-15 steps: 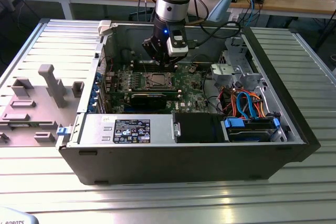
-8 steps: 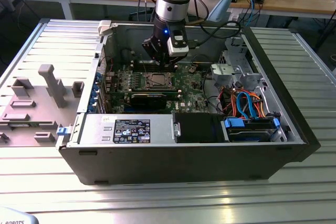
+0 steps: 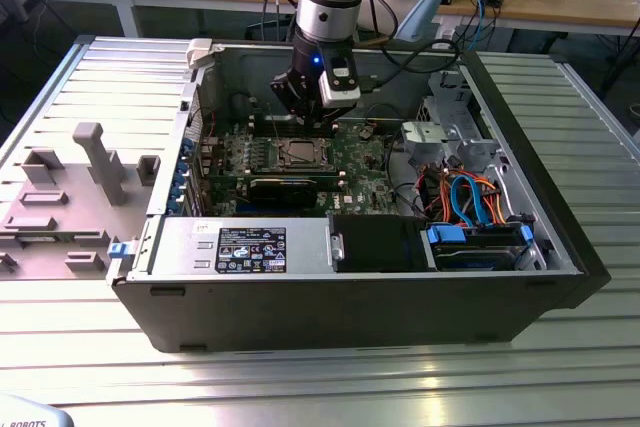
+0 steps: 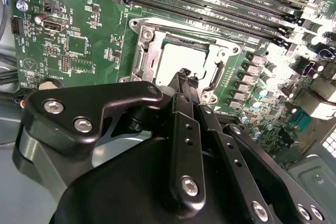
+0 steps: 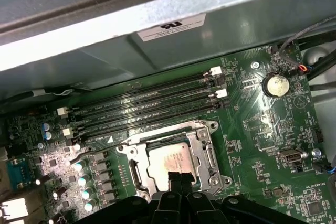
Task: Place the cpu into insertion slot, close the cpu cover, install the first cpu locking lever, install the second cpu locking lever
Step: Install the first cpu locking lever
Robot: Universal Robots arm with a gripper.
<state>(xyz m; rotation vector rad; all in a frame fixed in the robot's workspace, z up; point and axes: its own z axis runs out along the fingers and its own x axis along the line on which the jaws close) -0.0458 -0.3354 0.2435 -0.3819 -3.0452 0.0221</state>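
The cpu (image 5: 169, 162) lies flat in the insertion slot (image 3: 300, 154) on the green board, its silvery top showing in both wrist views. The cpu cover (image 5: 206, 157), a silver frame with a square window, lies down around it (image 4: 148, 56). My gripper (image 4: 184, 74) hangs just above the near edge of the socket, fingertips pressed together with nothing between them (image 5: 178, 178). In the exterior view the gripper (image 3: 305, 125) hangs above the socket inside the open computer case. A thin wire lever (image 5: 92, 150) stands up from the socket's corner.
Long black memory slots (image 5: 147, 103) run beside the socket, and the case wall (image 3: 215, 77) stands close behind. A black card (image 3: 290, 187), the power supply (image 3: 250, 247) and a bundle of coloured cables (image 3: 470, 197) fill the case. A grey fixture block (image 3: 95, 162) stands outside on the exterior view's left.
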